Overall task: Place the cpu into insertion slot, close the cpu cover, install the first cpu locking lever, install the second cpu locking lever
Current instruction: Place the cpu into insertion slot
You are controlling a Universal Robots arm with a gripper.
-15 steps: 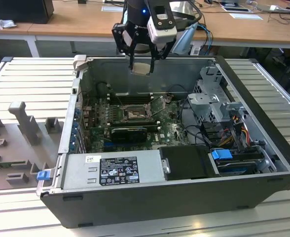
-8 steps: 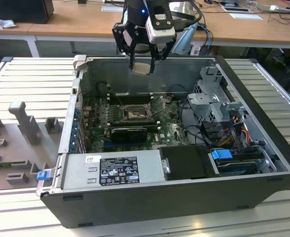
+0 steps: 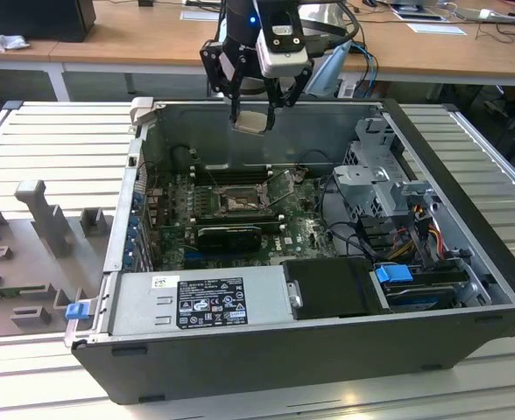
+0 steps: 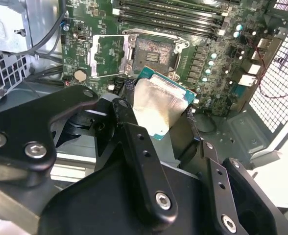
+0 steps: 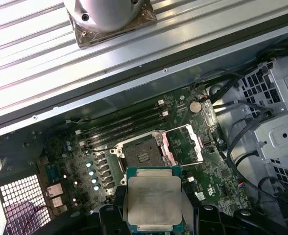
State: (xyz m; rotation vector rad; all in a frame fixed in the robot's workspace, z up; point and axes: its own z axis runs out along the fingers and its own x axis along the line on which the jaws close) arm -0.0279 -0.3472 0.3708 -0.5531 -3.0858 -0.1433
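**Operator:** Item one, the cpu?

**Stores:** The cpu (image 5: 154,200): small flat square, pale silver-beige metal lid on a thin green board. The lid is dull and lightly scuffed. Location: in your gripper (image 3: 254,112), hanging above the open computer case (image 3: 468,201), over the motherboard (image 5: 217,166) and apart from it. Your fingers (image 4: 127,120) are closed on it, one black tip on each of two opposite edges, and the lid is turned toward the wrist.

**Operator:** Handling?

**Stores:** Judged light and stiff, with no flex. The edges are thin and smooth, so it could slip under a weak pinch. The underside contacts are probably fragile. The edge hold you have looks the right place, since it keeps the fingers off both faces.

**Operator:** Item two?

**Stores:** The insertion slot (image 5: 141,154): square socket, dark frame, tan-gold contact field, nothing seated in it. It sits on the green board beside the long black memory slots (image 5: 124,125). I'd judge its contacts fine and easily bent.

**Operator:** Item three?

**Stores:** The cpu cover (image 5: 198,145): thin dull-silver frame plate with a large square window. It is swung open and lies just beside the socket. The locking levers are too thin for me to tell apart.
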